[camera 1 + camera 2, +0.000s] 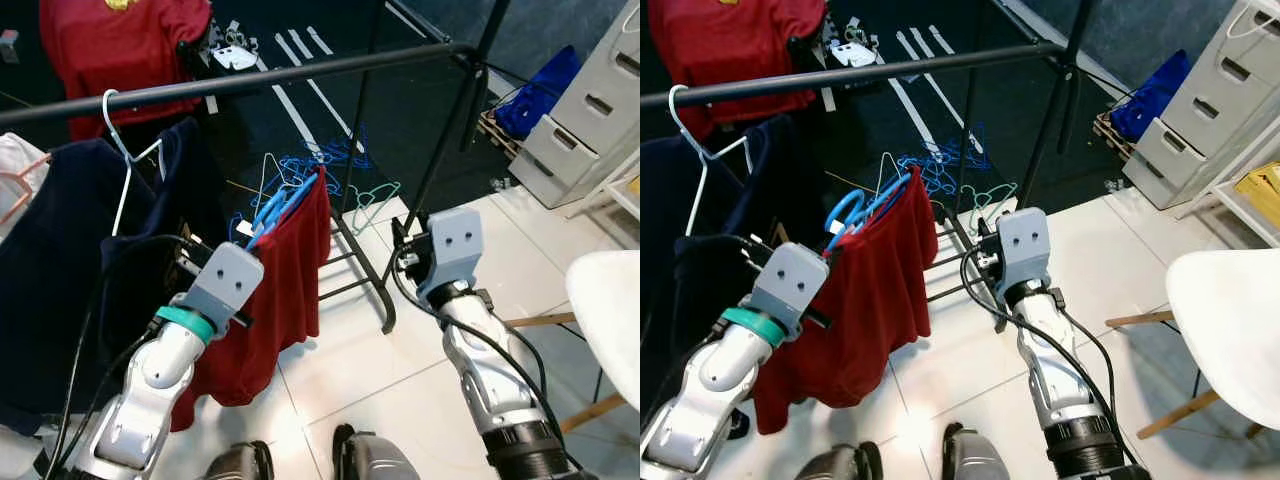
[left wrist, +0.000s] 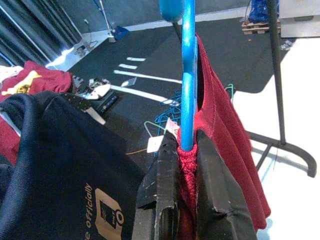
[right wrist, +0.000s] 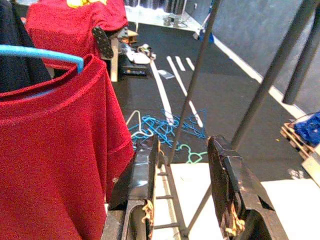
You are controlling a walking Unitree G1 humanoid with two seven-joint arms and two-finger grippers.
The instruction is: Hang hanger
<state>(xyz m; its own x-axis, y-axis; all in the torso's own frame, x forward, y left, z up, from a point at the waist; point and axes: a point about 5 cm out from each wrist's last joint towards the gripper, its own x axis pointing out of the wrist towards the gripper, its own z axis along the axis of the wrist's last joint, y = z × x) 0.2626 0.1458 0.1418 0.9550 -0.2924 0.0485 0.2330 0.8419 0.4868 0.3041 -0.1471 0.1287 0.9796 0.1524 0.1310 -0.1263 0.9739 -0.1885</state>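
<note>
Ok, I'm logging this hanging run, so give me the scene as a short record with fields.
left tool: shut on the blue hanger, below the rail
garment: red shirt draped on that hanger
rail: black bar, above the held hanger, hanger not yet on it
already hung: dark navy garment on a white hanger
right tool: open, holding nothing
floor: loose hangers beyond the rack

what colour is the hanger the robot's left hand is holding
Bright blue: the hanger carries a red shirt, gripped by the left hand. Clearest in the left wrist view.
</note>
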